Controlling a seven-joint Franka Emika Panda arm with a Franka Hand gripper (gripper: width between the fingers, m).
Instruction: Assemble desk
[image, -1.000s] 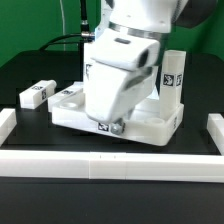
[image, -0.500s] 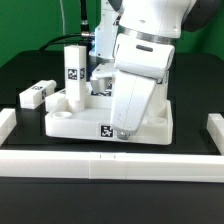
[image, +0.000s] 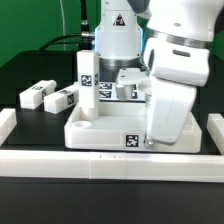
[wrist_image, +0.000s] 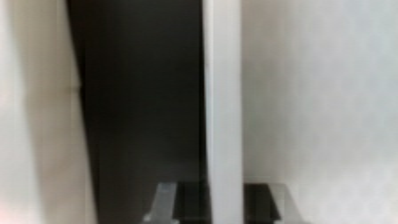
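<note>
**Hand low, clamped on a rim**

On my screen the arm (image: 185, 25) enters from the top of the exterior view, on its right side. The wrist (image: 180, 65) points steeply down, tilted a little, so the hand (image: 151, 138) sits further toward the exterior view's left than the wrist above it. In the wrist view I see both dark fingers (wrist_image: 178, 204), narrowly apart, with the rim of the tabletop (image: 95, 135) gripped between them. I can barely make out the fingertips in the exterior view.

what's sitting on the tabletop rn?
One leg block stands upright on the tabletop, toward the exterior view's left. The arm covers its right part; anything there is hidden.
</note>
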